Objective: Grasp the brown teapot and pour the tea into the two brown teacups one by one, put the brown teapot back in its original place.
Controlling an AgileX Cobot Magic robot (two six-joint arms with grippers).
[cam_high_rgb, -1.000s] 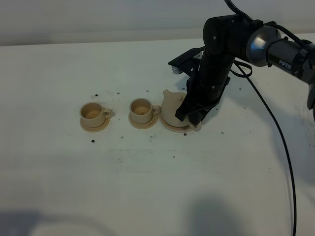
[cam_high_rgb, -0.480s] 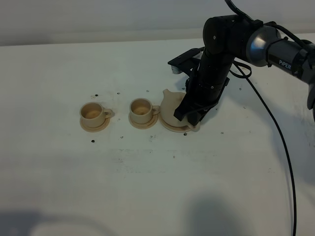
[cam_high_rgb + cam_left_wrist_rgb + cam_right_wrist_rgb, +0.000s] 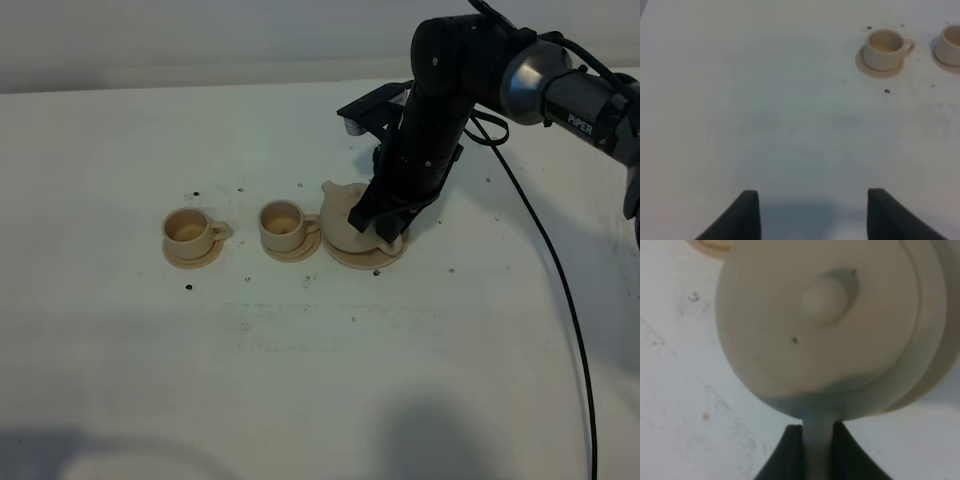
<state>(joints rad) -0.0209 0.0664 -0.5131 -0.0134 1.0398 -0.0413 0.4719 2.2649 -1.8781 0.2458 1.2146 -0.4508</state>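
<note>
Exterior high view: the teapot (image 3: 345,222) stands over the wide saucer (image 3: 362,259), spout toward the cups, and whether its base touches that saucer cannot be told. The right gripper (image 3: 378,224) comes down on the side of the teapot away from the cups. In the right wrist view its two dark fingers (image 3: 785,455) are clenched on the teapot's handle (image 3: 817,435), with the knobbed lid (image 3: 824,299) just beyond them. The nearer cup (image 3: 282,224) sits on its small saucer (image 3: 293,250) just beside the wide saucer, the two rims close or touching. The farther cup (image 3: 187,230) stands on its own saucer (image 3: 192,256) well apart from the wide saucer, in line with the first. The left gripper (image 3: 812,192) hangs over the bare white table (image 3: 300,380) with its jaws spread and nothing between them, far from the wide saucer, beyond the farther cup.
</note>
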